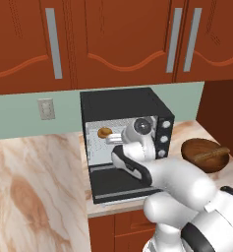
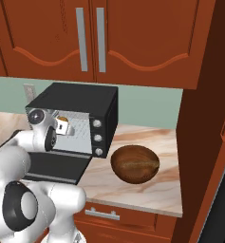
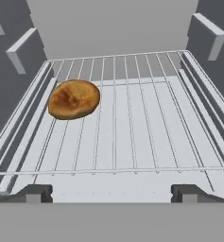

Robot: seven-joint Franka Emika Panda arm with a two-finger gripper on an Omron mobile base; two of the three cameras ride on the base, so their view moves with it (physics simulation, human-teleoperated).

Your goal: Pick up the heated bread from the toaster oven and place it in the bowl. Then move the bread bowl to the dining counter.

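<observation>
On the desk stands the toaster oven, door dropped open. Bread lies on the wire rack, toward its left rear in the hand view. Pincer sits at the oven mouth, fingertips wide apart, clamping nothing, short of the bread. Bowl rests on the desk just right of the oven.

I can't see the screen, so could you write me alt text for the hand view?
A small golden-brown bread lies on the toaster oven's wire rack, toward the left and far half of the pale interior. The gripper is open, its two dark fingertips at the bottom edge, wide apart and touching nothing.
</observation>
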